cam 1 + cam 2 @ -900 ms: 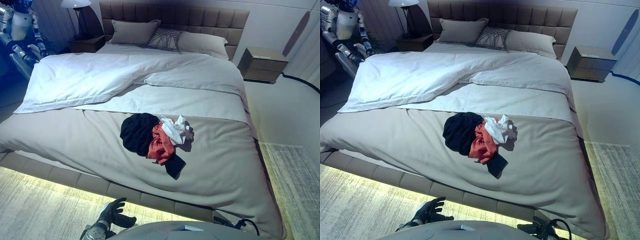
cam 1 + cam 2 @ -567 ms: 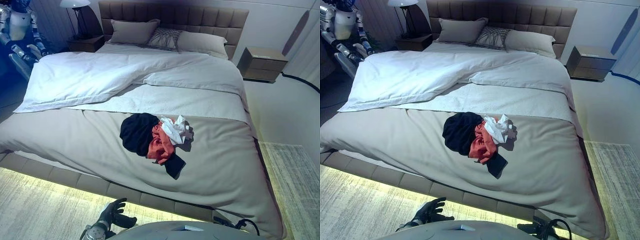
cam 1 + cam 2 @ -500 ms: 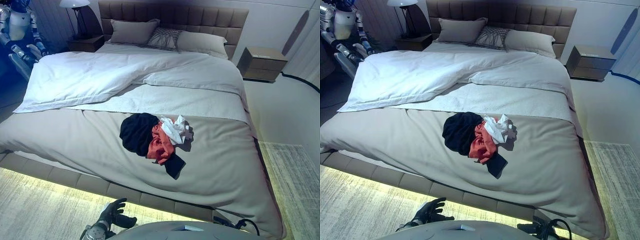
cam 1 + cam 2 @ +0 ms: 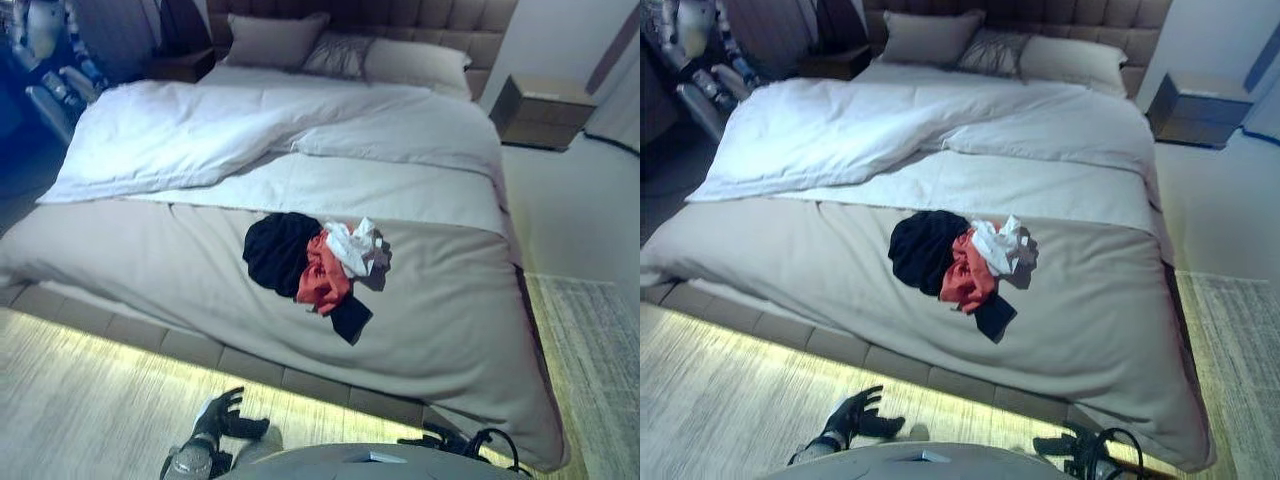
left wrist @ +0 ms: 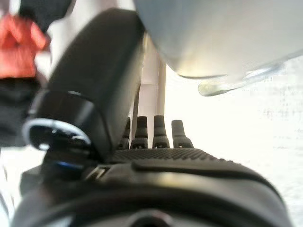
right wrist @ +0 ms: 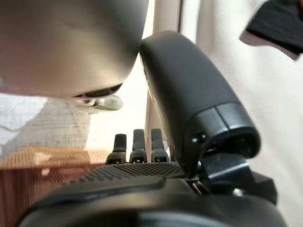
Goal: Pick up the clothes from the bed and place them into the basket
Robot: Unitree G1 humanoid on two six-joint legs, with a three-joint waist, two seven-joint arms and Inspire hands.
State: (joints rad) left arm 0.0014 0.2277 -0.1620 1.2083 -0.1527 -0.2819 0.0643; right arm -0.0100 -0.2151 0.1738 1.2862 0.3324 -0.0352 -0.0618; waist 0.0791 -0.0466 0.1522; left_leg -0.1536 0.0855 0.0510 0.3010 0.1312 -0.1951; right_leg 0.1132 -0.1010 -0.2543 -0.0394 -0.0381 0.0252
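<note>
My left hand hangs low in front of the bed, over the pale floor, with its fingers spread and relaxed and nothing in them. Its wrist view shows the fingers running straight out in a row past the thumb. My right hand shows at the bottom of the right eye view, right of centre; in its own wrist view I see its fingers extended side by side, slack, gripping nothing.

The clothes lie in a heap on the grey bedspread, near the foot half of the bed and a little right of centre: a black piece on the left, a red one in the middle, a white one at the upper right, and a small dark piece nearest me. I cannot see a basket in any view.

Compared with just under a second ago, the whole picture has shifted: the headboard and lamp have slid out at the top and more floor shows below, so the camera has tipped down. The heap has kept its shape and place on the bedspread. My left hand sits slightly higher in the picture, still spread.

I can read no writing or label anywhere.
</note>
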